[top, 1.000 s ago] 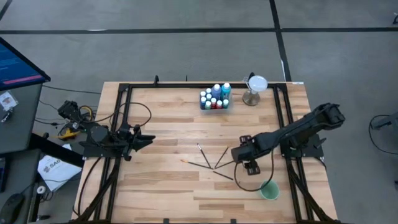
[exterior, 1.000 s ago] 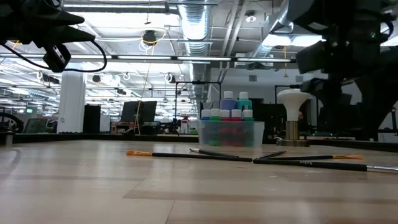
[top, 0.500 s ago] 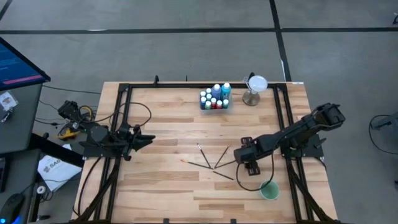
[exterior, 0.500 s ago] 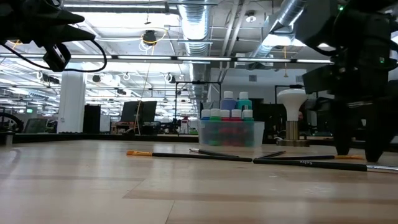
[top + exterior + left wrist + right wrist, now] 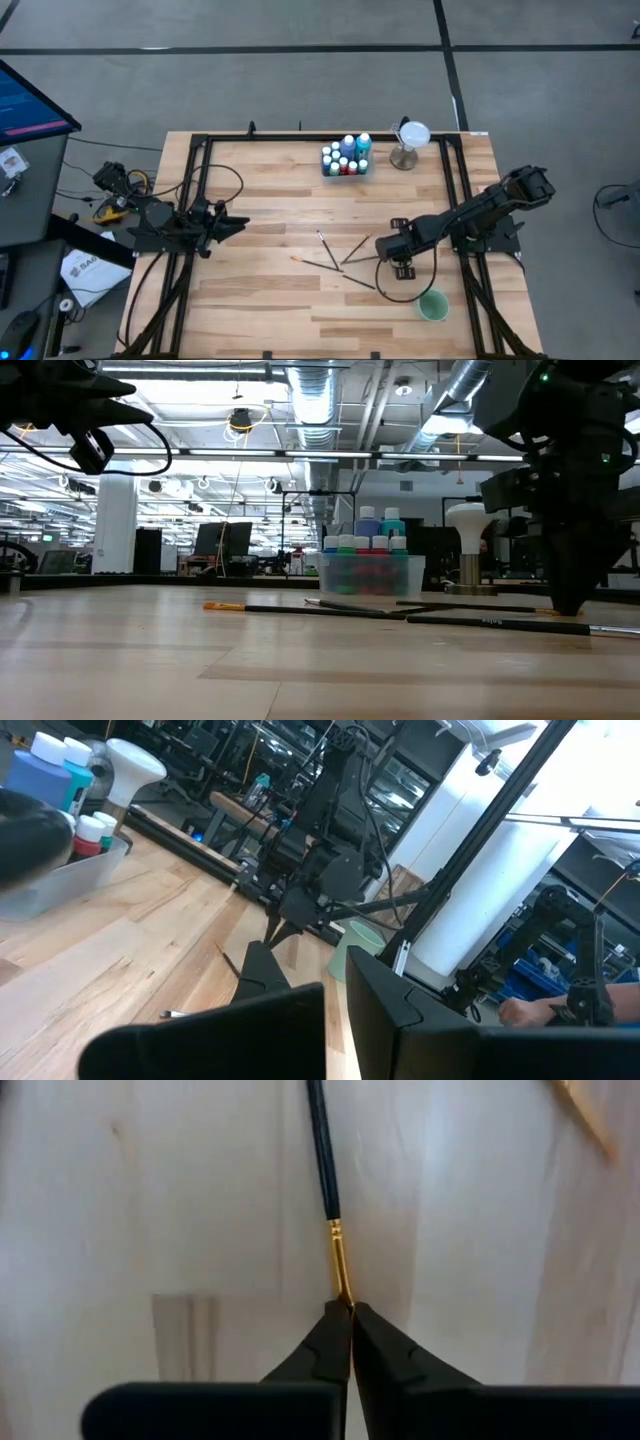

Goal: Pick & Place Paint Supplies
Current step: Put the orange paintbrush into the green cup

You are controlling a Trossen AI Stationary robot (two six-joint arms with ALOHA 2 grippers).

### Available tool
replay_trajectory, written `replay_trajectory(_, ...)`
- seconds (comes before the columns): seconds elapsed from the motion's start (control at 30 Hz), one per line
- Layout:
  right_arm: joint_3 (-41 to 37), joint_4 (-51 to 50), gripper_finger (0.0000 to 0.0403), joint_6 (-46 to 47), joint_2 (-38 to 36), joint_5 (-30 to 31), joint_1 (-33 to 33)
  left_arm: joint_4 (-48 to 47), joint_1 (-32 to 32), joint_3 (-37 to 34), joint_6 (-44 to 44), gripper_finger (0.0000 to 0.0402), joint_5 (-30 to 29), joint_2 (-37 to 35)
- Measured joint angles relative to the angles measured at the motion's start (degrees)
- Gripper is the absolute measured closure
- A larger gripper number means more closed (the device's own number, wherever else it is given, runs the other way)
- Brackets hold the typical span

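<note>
While the left gripper [image 5: 240,222] is kept idle at the table's left side with its fingers together, the right gripper [image 5: 350,1312] is seen lowered to the wood, its fingers clamped on the gold ferrule end of a paintbrush [image 5: 324,1155]. Other paintbrushes [image 5: 335,262] are scattered just beside it, some crossing. A clear tub [image 5: 345,168] of paint bottles [image 5: 347,152] is set near the far edge, beside a white-topped stand [image 5: 411,137]. A green cup [image 5: 433,306] is placed near the front right.
</note>
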Motion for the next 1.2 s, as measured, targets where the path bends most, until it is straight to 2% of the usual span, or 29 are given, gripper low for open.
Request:
replay_trajectory(0.33, 2.7, -19.8, 0.0403, 7.7, -7.9, -1.0, 1.0, 0.3, 0.0, 0.0, 0.0, 0.04, 0.0, 0.0)
replay_trajectory(0.63, 9.3, -31.0, 0.0403, 14.5, -17.3, -2.7, 1.0, 0.4, 0.0, 0.0, 0.0, 0.04, 0.0, 0.0)
replay_trajectory(0.77, 16.7, -37.9, 0.0403, 16.3, -19.7, -8.9, 1.2, 0.5, 0.0, 0.0, 0.0, 0.04, 0.0, 0.0)
replay_trajectory(0.93, 29.2, -43.7, 0.0403, 21.0, -21.1, -20.4, 2.6, 0.6, 0.0, 0.0, 0.0, 0.04, 0.0, 0.0)
replay_trajectory(1.07, 38.5, -47.1, 0.0403, 29.4, -21.0, -28.5, 4.4, 0.7, 0.0, 0.0, 0.0, 0.04, 0.0, 0.0)
replay_trajectory(1.2, 43.5, -47.6, 0.0403, 40.5, -20.9, -36.0, 7.0, 0.8, 0.0, 0.0, 0.0, 0.04, 0.0, 0.0)
